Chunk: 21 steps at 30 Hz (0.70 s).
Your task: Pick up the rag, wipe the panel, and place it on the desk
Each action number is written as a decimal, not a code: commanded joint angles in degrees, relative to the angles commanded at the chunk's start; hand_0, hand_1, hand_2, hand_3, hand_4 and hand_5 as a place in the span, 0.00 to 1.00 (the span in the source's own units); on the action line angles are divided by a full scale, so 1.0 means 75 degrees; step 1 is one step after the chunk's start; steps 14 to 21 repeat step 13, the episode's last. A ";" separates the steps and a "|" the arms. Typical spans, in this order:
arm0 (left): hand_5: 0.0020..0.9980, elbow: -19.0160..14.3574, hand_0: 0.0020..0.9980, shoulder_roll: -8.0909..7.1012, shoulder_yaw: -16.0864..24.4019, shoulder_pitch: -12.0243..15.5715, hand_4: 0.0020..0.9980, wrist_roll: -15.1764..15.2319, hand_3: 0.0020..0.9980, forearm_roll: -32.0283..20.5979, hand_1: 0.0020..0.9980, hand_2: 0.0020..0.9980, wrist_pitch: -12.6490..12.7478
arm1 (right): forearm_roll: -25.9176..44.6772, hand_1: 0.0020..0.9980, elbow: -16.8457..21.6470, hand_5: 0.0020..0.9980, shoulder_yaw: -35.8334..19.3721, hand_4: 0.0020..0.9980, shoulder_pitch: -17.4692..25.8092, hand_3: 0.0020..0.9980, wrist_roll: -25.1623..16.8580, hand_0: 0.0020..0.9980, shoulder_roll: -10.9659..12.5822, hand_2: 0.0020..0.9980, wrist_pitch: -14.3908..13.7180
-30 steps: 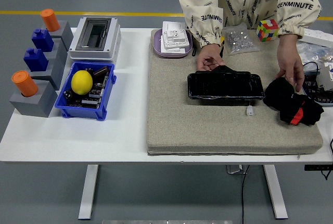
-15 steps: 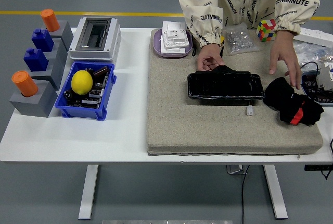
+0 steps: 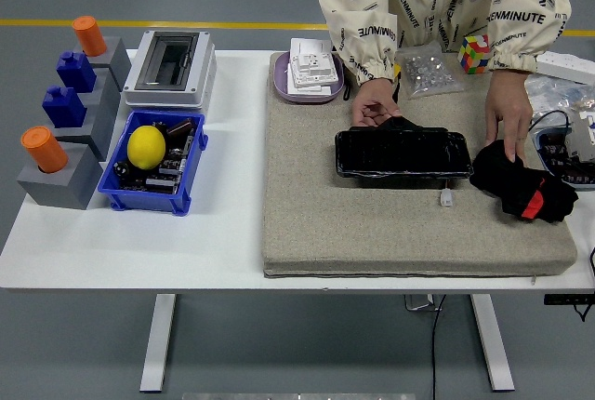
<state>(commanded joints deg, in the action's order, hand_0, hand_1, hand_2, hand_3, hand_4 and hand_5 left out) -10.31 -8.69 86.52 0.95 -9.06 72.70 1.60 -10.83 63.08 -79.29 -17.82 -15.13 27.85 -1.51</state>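
Neither of the robot's black arms nor its hands show anywhere over the white table (image 3: 223, 242), so how their fingers stand cannot be told.

The crumpled black rag with a red patch (image 3: 522, 188) lies at the right end of the beige felt mat (image 3: 307, 223), just right of the glossy black rectangular panel (image 3: 402, 153), which lies flat on the mat's middle. A person stands at the far side in a cream jacket printed with black lettering; "ENMINUTE" can be read on the sleeve. The person's hand on the picture's right (image 3: 507, 126) rests fingertips down on the rag's upper left edge; the other hand (image 3: 376, 102) touches the panel's far left edge. A small white piece (image 3: 446, 199) lies on the mat just in front of the panel.

The blue plastic bin (image 3: 191, 172) left of the mat holds a yellow ball (image 3: 146, 146) on dark circuit boards. A purple tray (image 3: 279, 84) at the mat's far corner holds stacked white switch plates (image 3: 312, 67). A clear bag (image 3: 428, 73) holds small metal parts, with a multicoloured puzzle cube (image 3: 477, 52) beside it. A white enclosure with a clear window (image 3: 171, 67) stands behind the bin. Grey blocks (image 3: 70, 181) along the left edge carry orange cylinders (image 3: 44, 149) and blue pieces (image 3: 63, 105).
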 joint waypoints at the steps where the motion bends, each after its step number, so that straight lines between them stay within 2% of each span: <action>1: 0.47 0.0000 0.64 -0.0004 0.0007 0.0005 0.59 -0.0004 0.57 0.0009 0.69 0.73 0.0002 | 0.0037 0.68 -0.0003 0.52 -0.0004 1.00 0.0004 0.73 0.0007 0.72 0.0002 0.76 0.0010; 11: 0.47 0.0000 0.64 0.0004 -0.0010 0.0024 0.59 -0.0010 0.57 0.0002 0.69 0.73 0.0000 | 0.0493 0.68 -0.0021 0.53 0.0025 1.00 0.0033 0.73 0.0092 0.72 -0.0002 0.76 0.0079; 21: 0.47 0.0000 0.64 0.0001 -0.0007 0.0021 0.59 -0.0008 0.57 0.0005 0.69 0.73 0.0000 | 0.0530 0.68 -0.0024 0.53 0.0037 1.00 0.0030 0.73 0.0100 0.72 -0.0003 0.76 0.0077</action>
